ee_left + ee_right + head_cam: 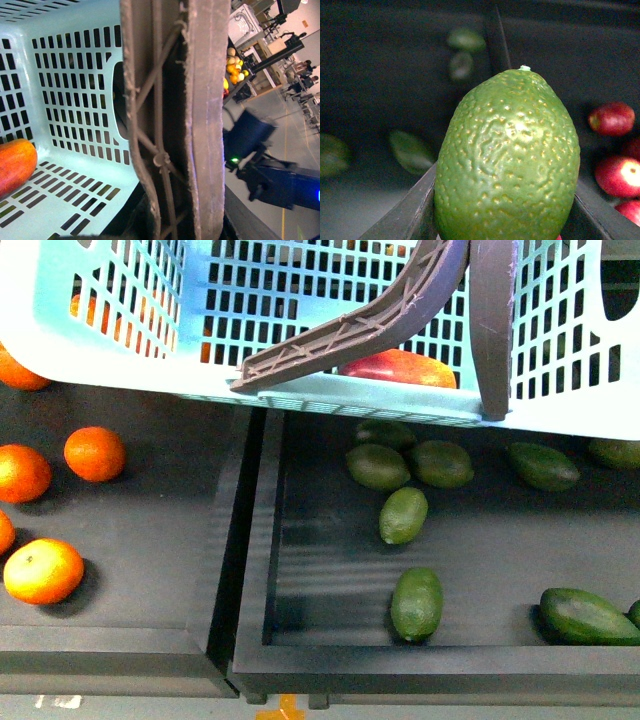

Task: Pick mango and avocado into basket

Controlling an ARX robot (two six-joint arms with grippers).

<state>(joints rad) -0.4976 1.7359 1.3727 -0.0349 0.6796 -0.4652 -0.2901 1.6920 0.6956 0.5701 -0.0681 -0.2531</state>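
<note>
The mango [398, 368] lies on the lattice floor of the basket [130, 300], showing through the basket's side in the front view and resting against the pale floor in the left wrist view, so 1 of the 2 fruits is in place. The avocado [507, 150] is not. It is clamped in the right gripper [506, 220], whose 2 dark fingers [405, 215] press against its sides, its stem nub pointing away from the gripper. It is held above dark bins, with loose green fruits [465, 39] and red fruits [612, 118] blurred beyond it. Neither arm shows in the front view, so I cannot tell how near the held avocado is to the basket.

The handle [175, 120] fills the left wrist view, hard against the camera. The left gripper does not show clearly and I cannot tell whether it is closed. The tilted basket hanging above the bin [320, 580] suggests it is carried by that handle.

What is left, as I judge it, is to bring the avocado over the basket's open top and release it beside the mango. The other avocados [416, 603] in the bin and the oranges [94, 453] next door need no handling
</note>
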